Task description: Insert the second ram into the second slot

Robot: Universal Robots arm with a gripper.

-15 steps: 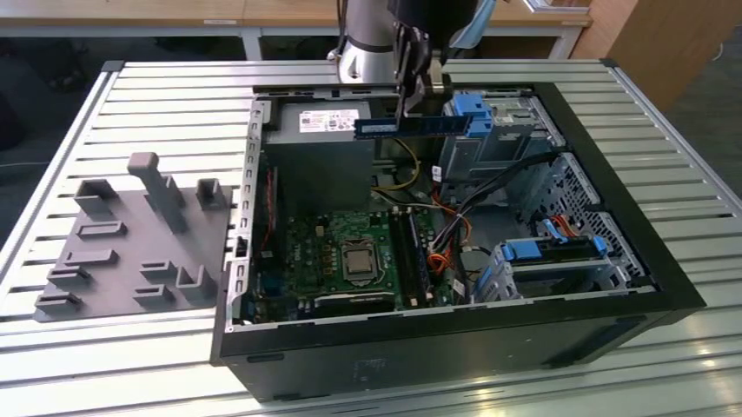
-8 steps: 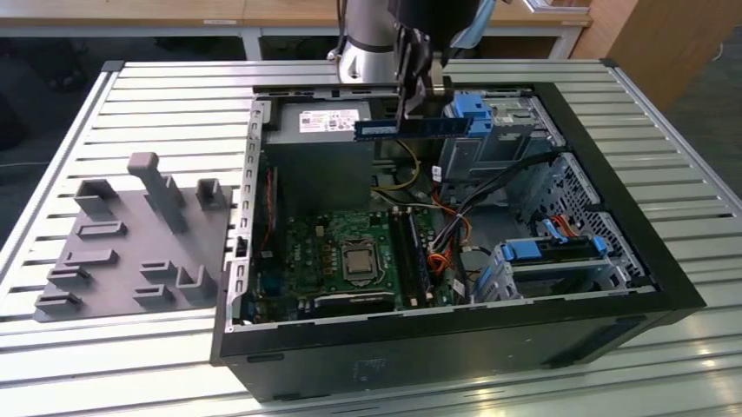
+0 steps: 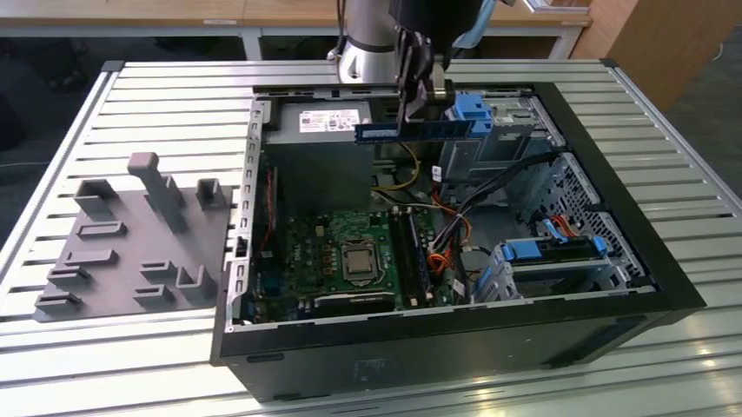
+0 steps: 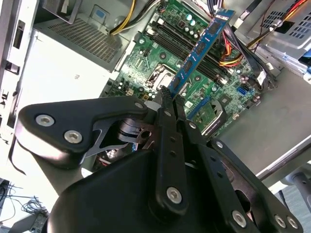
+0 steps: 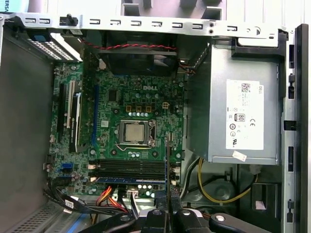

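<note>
Gripper (image 3: 421, 113) is hanging over the far part of the open case (image 3: 440, 356), which is lying on its side on the slatted table (image 3: 174, 104). Jaws are closed, clamping the ram (image 3: 388, 131).

Exterior view: the ram is sitting level and long-edge horizontal, gripped near its middle. It is hovering above the supply (image 3: 319, 122) edge, with one end just beside a blue clip (image 3: 473, 109). It is well apart from the slots (image 3: 412, 252), which are lying lower on the board (image 3: 330, 234) and nearer the camera. A grey fixture (image 3: 128, 252) is resting on the table at the exterior view's left, apart from the case.

Second wrist view: both fingers (image 4: 167, 121) are pressing together near the middle of the ram (image 4: 199, 48) at the gripper (image 4: 171, 94) tip. The blue stick with its dark chips is pointing out over the slots (image 4: 170, 36). It is not touching them.

First wrist view: the gripper (image 5: 168, 211) is showing the ram (image 5: 167, 165) edge-on as a thin line. That line is crossing the end of the slots (image 5: 129, 167) beside the socket (image 5: 134, 132). A blue strip (image 5: 129, 178) is lying along one slot row; cannot tell whether it is a seated stick.

Ram is not in any slot.
</note>
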